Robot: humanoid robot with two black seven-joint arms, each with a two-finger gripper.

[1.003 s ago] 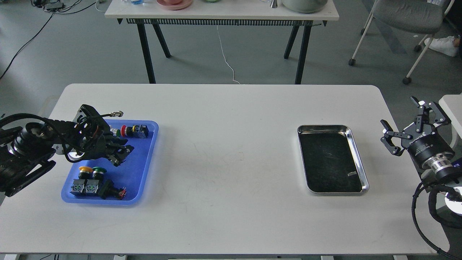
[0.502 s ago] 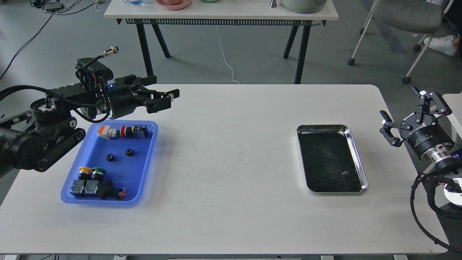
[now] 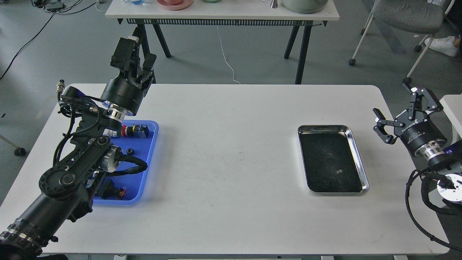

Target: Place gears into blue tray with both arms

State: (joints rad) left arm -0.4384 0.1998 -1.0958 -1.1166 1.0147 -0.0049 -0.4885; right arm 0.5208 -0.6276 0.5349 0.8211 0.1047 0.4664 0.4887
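Observation:
The blue tray (image 3: 148,169) lies on the left of the white table. One black gear (image 3: 131,150) rests on its floor near the right rim; my left arm covers much of the tray, so any other gear is hidden. My left gripper (image 3: 136,54) is raised high above the tray's far edge and points away from me, and its fingers are open. My right gripper (image 3: 391,96) hovers open and empty beyond the table's right edge, well clear of both trays.
Push-button switches (image 3: 135,130) lie at the blue tray's far end, more (image 3: 115,193) at its near end. A steel tray (image 3: 358,159) with a black inside and a small silvery scrap (image 3: 339,171) sits right of centre. Another table and a chair stand behind.
My left arm rose out of the blue tray, leaving two gears on its floor, then swung up and back. My right gripper drifted slightly left and up.

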